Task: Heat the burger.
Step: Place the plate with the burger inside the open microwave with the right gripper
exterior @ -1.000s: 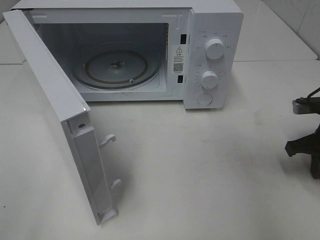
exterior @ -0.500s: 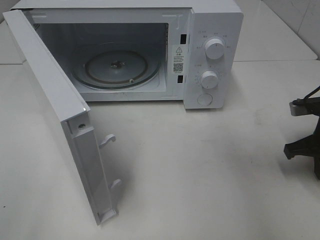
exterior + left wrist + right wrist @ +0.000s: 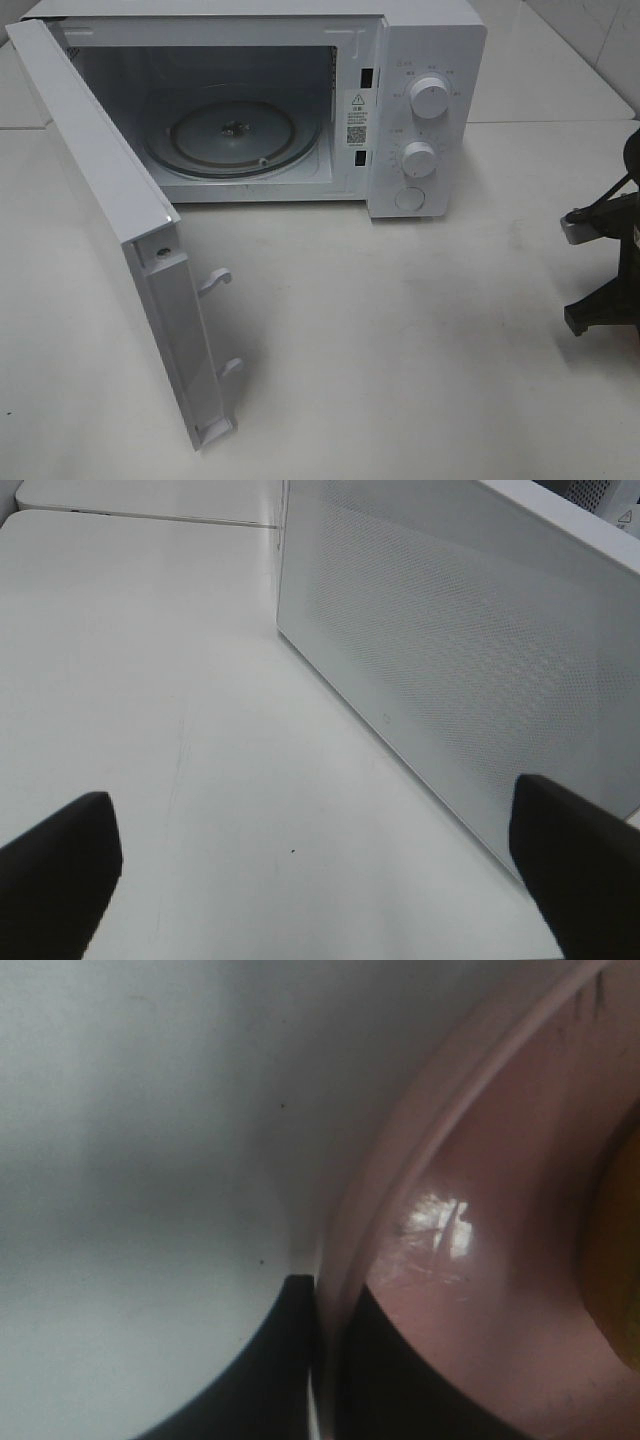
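Right wrist view: the burger [image 3: 618, 1250] is glimpsed on the pink plate [image 3: 480, 1190], whose rim is pinched by the closed right fingers [image 3: 285, 1360]. With the grasp judged made, a level carry onto the turntable [image 3: 232, 135] of the open microwave [image 3: 430, 50] is called for next. Meanwhile the left fingers [image 3: 55, 865] are held spread and empty.

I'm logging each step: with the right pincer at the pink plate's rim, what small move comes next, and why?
Probably lift the pink plate slightly off the table. The right pincer looks shut on its rim, the burger seems to sit on it, and the microwave door stands open with its glass tray bare.
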{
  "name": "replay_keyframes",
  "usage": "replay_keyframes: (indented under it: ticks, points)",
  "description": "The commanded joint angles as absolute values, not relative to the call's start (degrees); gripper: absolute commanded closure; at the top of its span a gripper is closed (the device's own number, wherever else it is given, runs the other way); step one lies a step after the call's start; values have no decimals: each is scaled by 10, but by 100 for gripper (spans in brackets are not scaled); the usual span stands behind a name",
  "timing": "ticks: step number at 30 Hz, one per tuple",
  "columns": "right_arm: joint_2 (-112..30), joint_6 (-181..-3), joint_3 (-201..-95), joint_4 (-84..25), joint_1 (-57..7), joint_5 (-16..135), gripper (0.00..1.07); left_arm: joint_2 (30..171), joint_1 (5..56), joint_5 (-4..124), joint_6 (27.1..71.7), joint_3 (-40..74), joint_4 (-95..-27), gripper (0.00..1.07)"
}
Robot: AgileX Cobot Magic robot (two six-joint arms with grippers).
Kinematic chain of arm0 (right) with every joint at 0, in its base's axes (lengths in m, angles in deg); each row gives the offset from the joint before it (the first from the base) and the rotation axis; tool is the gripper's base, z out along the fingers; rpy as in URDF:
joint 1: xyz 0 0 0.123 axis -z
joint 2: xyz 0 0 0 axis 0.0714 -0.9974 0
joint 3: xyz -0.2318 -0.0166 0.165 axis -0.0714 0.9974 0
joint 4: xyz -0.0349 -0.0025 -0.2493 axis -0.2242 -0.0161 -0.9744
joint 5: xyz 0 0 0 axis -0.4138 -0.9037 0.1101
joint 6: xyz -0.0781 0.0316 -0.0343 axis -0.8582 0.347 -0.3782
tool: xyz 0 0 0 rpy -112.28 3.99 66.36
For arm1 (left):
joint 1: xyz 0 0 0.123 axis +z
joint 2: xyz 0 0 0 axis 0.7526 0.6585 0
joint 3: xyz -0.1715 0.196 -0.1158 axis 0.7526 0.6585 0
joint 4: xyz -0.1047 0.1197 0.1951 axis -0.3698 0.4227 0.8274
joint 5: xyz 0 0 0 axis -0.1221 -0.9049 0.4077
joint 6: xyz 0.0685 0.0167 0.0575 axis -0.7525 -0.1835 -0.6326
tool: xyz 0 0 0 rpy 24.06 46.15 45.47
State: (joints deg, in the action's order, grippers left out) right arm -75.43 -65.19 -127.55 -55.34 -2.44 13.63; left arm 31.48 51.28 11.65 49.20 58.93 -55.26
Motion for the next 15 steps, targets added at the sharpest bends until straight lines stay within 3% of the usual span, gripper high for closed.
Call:
replay_keyframes:
  ticks: [1,15]
  points:
    - [-751,-619,-1274,-600,-36,114,107,303,513,119,494,590,-555,9]
    - [-742,-573,-1269,-674,-101,77,107,303,513,119,494,590,-555,9]
